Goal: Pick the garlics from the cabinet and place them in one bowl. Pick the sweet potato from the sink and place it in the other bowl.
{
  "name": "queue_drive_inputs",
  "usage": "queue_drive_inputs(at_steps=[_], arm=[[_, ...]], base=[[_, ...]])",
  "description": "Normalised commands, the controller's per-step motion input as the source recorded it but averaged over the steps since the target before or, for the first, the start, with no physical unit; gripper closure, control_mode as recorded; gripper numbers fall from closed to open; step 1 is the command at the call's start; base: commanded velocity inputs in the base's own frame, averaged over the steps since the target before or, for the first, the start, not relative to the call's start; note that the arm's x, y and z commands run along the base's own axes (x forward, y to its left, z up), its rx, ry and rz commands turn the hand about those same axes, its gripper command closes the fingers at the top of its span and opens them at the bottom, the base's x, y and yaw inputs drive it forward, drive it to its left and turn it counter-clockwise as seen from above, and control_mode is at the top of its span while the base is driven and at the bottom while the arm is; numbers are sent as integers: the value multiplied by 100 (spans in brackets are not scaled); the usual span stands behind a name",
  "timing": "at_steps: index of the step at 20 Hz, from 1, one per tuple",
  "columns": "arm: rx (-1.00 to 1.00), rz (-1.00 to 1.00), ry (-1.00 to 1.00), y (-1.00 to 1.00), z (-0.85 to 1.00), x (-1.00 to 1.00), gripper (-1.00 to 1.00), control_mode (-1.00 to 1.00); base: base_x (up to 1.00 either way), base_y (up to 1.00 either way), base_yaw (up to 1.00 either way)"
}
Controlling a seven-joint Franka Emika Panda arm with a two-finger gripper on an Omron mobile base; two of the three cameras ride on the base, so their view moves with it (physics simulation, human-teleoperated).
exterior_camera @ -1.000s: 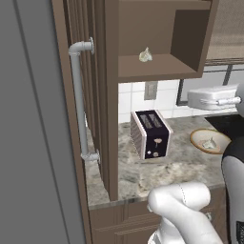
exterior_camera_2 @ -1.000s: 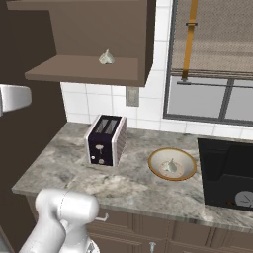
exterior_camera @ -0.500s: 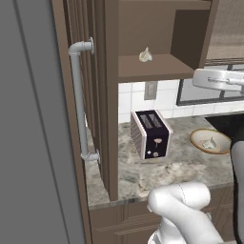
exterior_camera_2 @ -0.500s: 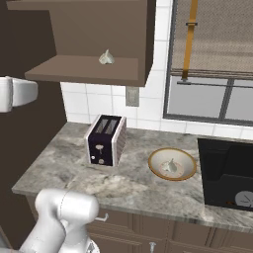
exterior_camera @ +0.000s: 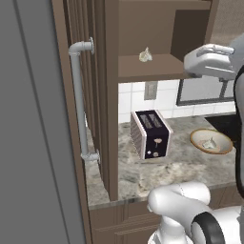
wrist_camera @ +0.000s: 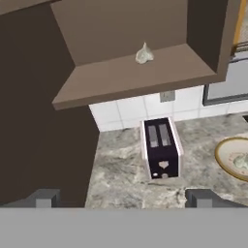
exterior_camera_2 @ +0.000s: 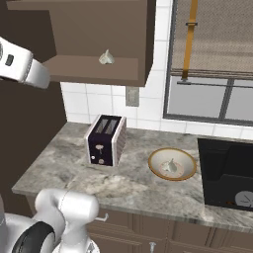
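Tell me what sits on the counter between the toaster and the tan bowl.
Nothing: in the right base view, bare counter separates the toaster from the tan bowl.

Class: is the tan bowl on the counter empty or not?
Not empty. The tan bowl holds one garlic bulb; another bulb sits on the cabinet shelf.

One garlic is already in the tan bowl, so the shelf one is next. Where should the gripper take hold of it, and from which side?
Grip the garlic across its round lower body, coming in level through the cabinet's open front. Its pointed tip stands up and the compartment roof looks close above, so a top-down reach seems blocked.
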Motion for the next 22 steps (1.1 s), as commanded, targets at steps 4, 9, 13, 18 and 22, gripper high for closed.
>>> queue_drive_inputs(at_steps=[4,9,13,18,22], arm=[[-1,0,4,3,-4,1,-100,-100],[-6,0,0,0,-33,45,-100,-100],[-8,0,0,0,-13,85,-100,-100],[-1,0,-6,0,-15,70,-100,-100],[0,1,-23,0,-19,32,-100,-100]], base=[[0,0,0],[0,0,0],[0,0,0],[0,0,0],[0,0,0]])
